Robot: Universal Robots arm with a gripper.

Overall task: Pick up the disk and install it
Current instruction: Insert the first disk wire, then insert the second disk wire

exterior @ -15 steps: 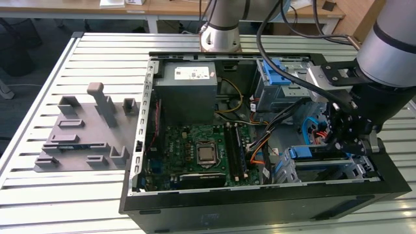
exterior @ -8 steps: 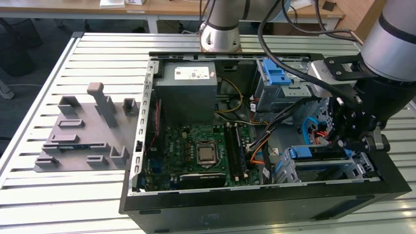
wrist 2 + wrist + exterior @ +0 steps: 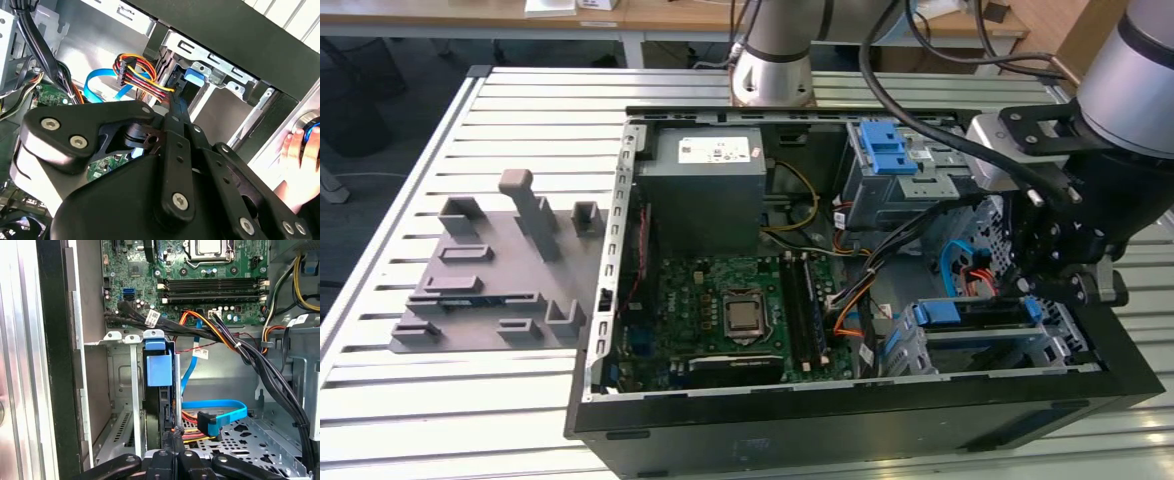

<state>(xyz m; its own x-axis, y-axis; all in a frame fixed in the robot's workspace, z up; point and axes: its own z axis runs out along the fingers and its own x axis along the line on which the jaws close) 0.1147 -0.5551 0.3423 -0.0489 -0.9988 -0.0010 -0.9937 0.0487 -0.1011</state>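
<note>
Your gripper (image 3: 1062, 290) hangs over the drive cage, fingers pressed together and holding nothing.

In the first wrist view the closed fingertips (image 3: 173, 432) sit right at the edge of the disk (image 3: 159, 390), which stands on edge in the drive cage (image 3: 122, 390), its blue rail up. Beyond lie the cables (image 3: 220, 337), then the motherboard (image 3: 210, 285).
</note>
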